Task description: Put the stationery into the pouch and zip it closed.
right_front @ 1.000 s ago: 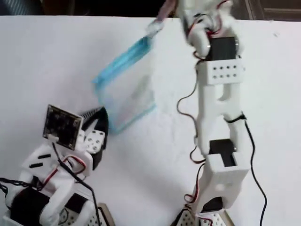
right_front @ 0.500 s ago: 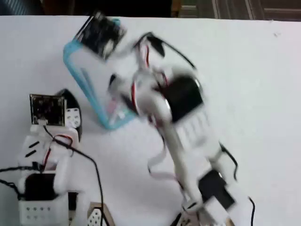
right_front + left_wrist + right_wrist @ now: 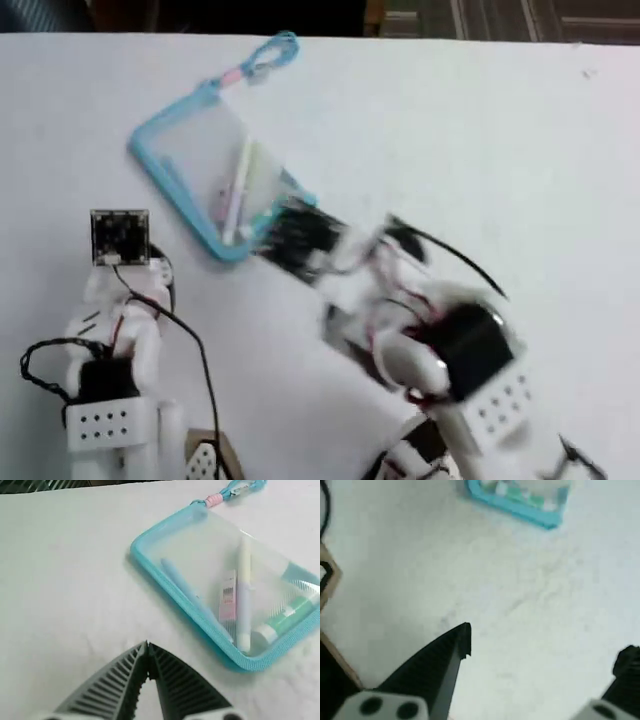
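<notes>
The clear pouch [image 3: 200,165] with a blue border lies flat on the white table, with a blue cord loop at its far corner. In the left wrist view the pouch [image 3: 210,565] holds pens [image 3: 243,595], a pink-labelled item [image 3: 227,600] and a green-capped stick [image 3: 285,617]; a pink zip pull [image 3: 214,500] sits at the corner by the loop. My left gripper [image 3: 147,647] is shut and empty, a little short of the pouch. My right gripper [image 3: 542,647] is open over bare table, and from above the right gripper [image 3: 295,240] lies beside the pouch's near corner [image 3: 520,497].
A wooden block [image 3: 215,458] stands at the near edge between the arm bases, also seen as a wooden edge [image 3: 327,580] from the right wrist. A black cable [image 3: 190,345] loops by the left arm. The table's far edge [image 3: 450,38] borders a dark floor.
The right arm swung from the far side across the pouch and back toward its base. The pouch turned and now lies flat. The left arm drew back from it.
</notes>
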Robot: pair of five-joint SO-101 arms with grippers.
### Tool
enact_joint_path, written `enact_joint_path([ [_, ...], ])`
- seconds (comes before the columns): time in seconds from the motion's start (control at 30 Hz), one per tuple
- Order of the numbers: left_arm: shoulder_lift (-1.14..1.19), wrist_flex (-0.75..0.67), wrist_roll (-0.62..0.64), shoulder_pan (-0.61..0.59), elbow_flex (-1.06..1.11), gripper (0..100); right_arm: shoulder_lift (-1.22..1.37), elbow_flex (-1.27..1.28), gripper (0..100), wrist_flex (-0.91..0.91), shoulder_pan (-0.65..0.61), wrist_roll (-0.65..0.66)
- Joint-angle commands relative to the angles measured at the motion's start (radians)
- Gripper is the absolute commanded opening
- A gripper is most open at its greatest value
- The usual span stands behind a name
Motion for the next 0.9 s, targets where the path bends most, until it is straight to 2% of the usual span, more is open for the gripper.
enact_joint_path([
  [0.0,0.002,-0.009,-0.008,-0.004,-0.006,2,-0.196,0.245,43.3,-0.059,0.249,0.123],
  [0.17,0.002,0.051,-0.006,0.002,0.0,2,-0.45,0.56,43.3,-0.226,0.564,0.325],
  [0.27,0.002,0.117,-0.006,-0.002,0.0,2,-0.602,0.766,43.3,-0.389,0.691,0.345],
  [0.37,0.001,0.153,-0.006,0.002,0.0,2,-0.78,0.934,41.6,-0.476,0.768,0.334],
  [0.47,0.001,0.167,-0.005,0.002,0.006,2,-0.888,1.02,29.8,-0.495,0.789,0.218],
  [0.6,0.001,0.167,-0.008,-0.001,0.025,2,-0.835,1.03,1.6,-0.518,0.786,0.026],
  [0.63,0.001,0.166,-0.008,0.002,0.034,2,-0.839,1.04,1.3,-0.521,0.783,-0.012],
  [0.73,0.001,0.146,-0.009,0.001,0.06,2,-0.868,1.106,11.0,-0.51,0.762,-0.118],
  [0.87,0.001,0.109,-0.08,0.002,0.086,2,-0.872,1.211,8.8,-0.475,0.705,-0.186],
])
